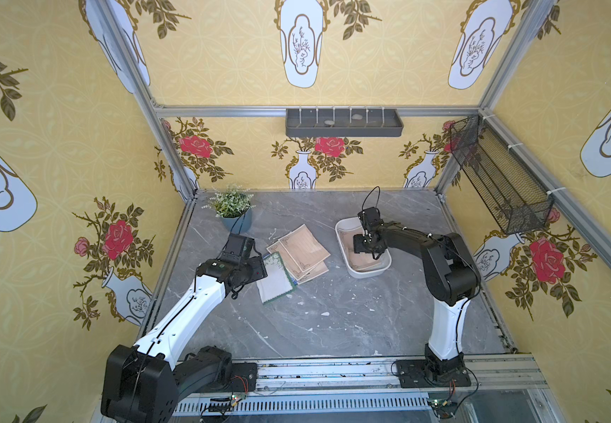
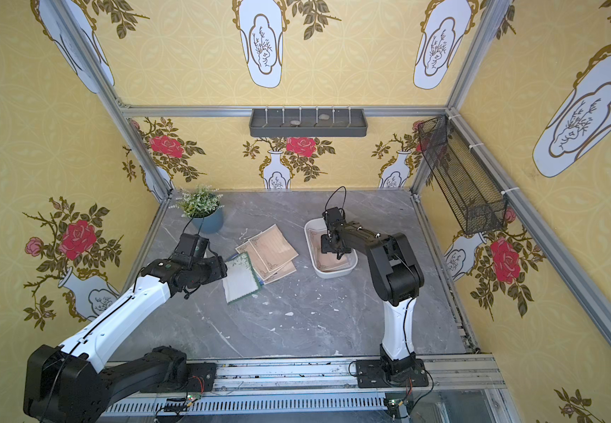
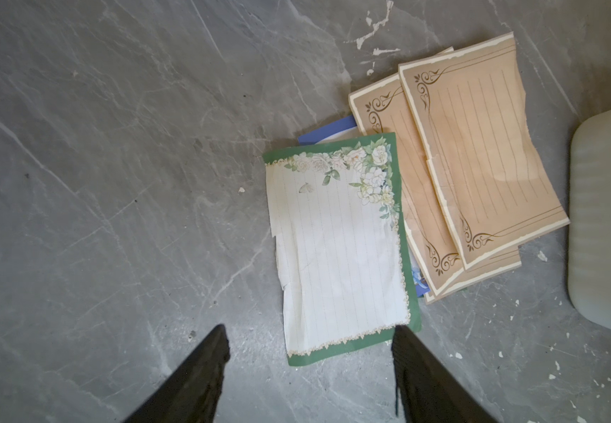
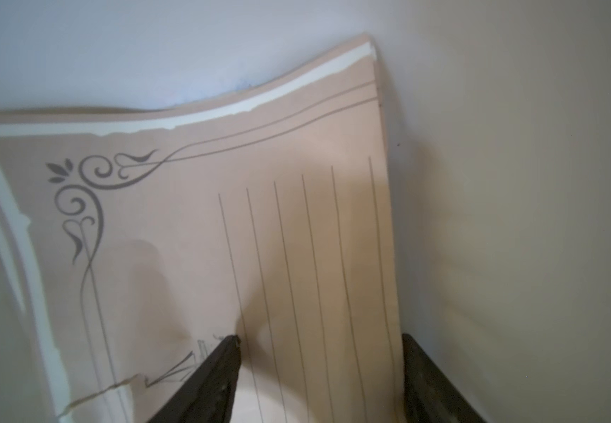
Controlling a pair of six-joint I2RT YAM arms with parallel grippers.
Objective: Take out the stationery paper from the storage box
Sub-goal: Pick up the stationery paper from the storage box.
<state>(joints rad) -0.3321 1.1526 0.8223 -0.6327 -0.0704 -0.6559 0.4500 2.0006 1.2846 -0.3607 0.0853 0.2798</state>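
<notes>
right jaws parted astride tan lined stationery paper (image 4: 296, 238), dark corner scrolls, inside white storage box (image 1: 366, 273), 3 o'clock of sheets (image 1: 304, 245) on worktop (image 1: 333, 322); left jaws parted, empty.

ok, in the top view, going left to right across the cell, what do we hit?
Potted plant → tan stationery paper on the table → storage box → wire-mesh basket on the side wall.

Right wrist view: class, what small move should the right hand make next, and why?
Probably close the right hand on the edge of the tan sheet. Its jaws stand open inside the storage box, one finger over the sheet, the other just past its edge beside the wall.
</notes>
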